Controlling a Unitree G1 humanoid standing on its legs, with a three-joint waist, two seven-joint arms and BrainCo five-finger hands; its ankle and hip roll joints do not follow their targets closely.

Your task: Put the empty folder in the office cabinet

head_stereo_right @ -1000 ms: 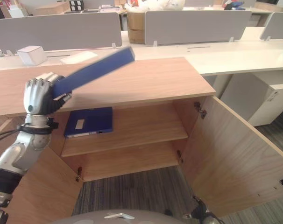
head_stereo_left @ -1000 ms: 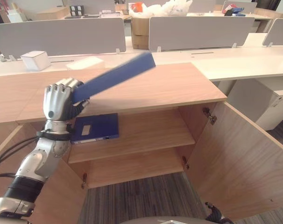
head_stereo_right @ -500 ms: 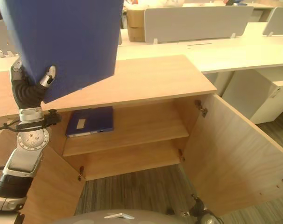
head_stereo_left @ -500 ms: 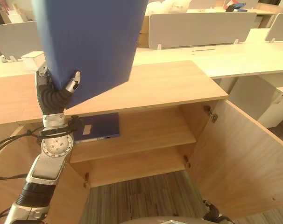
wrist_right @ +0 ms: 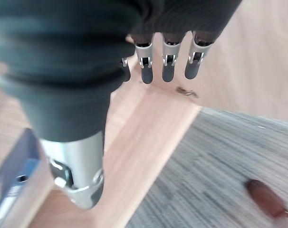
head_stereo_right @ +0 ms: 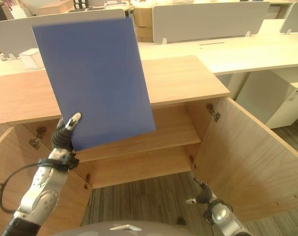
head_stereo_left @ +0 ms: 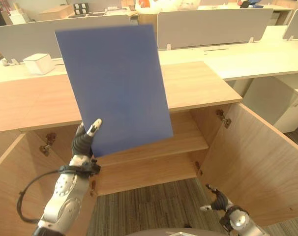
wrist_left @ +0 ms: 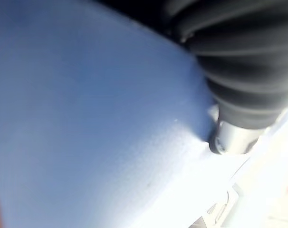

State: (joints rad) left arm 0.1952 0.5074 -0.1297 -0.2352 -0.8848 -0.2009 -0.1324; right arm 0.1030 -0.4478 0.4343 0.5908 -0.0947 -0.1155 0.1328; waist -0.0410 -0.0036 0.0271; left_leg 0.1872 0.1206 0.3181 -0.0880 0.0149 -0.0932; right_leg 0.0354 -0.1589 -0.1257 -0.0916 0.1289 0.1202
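Note:
A large blue folder (head_stereo_left: pixel 114 88) stands upright, flat face toward me, in front of the open wooden cabinet (head_stereo_left: pixel 200 83). My left hand (head_stereo_left: pixel 84 143) is shut on its lower left corner, thumb pressed on the front cover, just before the upper shelf (head_stereo_left: pixel 188 140). The left wrist view has the blue cover (wrist_left: pixel 87 118) pressed close against the hand. My right hand (head_stereo_left: pixel 219 201) hangs low by the floor at the cabinet's right door, its fingers (wrist_right: pixel 168 66) straight and holding nothing. The edge of a second blue folder (wrist_right: pixel 13 185) lies on a shelf in the right wrist view.
Both cabinet doors stand open: the right door (head_stereo_left: pixel 259 162) swings far out, the left door (head_stereo_left: pixel 14 187) is beside my left arm. A white box (head_stereo_left: pixel 38 63) and grey desk dividers (head_stereo_left: pixel 213 27) stand behind the cabinet top. Grey carpet (head_stereo_left: pixel 154 206) lies below.
My left hand has moved a short way at the same height, and the folder now stands upright facing me, hiding the folder on the shelf. The right hand has come into view.

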